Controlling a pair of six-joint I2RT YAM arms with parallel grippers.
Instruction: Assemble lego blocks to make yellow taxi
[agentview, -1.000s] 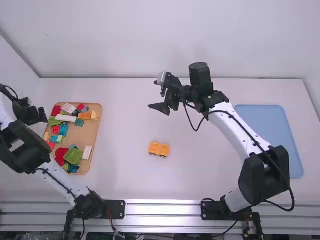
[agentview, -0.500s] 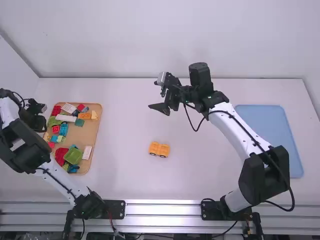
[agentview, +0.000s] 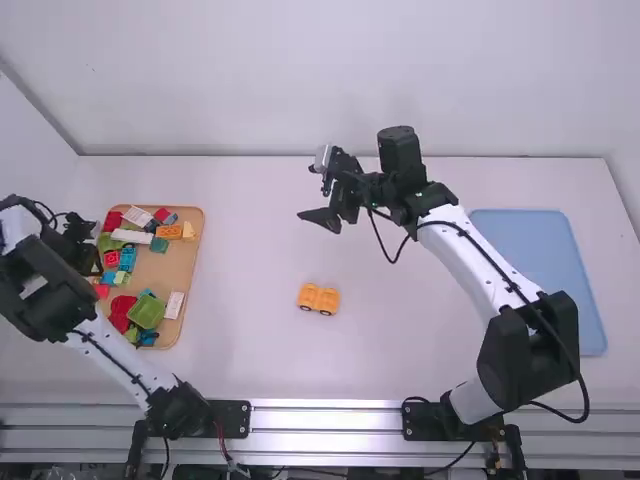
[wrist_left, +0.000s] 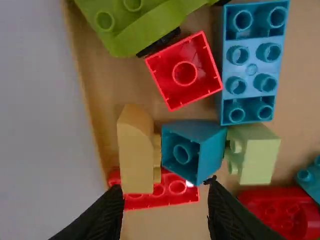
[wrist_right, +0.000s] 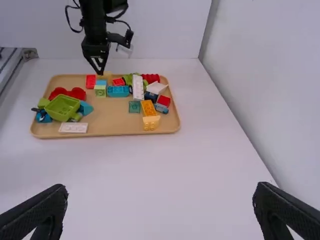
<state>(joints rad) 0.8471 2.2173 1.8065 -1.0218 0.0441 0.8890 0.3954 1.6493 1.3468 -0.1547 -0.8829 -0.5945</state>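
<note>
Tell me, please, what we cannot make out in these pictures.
High view: part of the tray, behind the left arm.
Left wrist view: rest of the green piece, cut off by the top edge.
Left wrist view: part of a red block, behind the yellow block.

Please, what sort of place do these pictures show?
It looks like a robot work cell: two robot arms stand at a white table, pale walls rise around it, and a tray of toy blocks lies ready.
</note>
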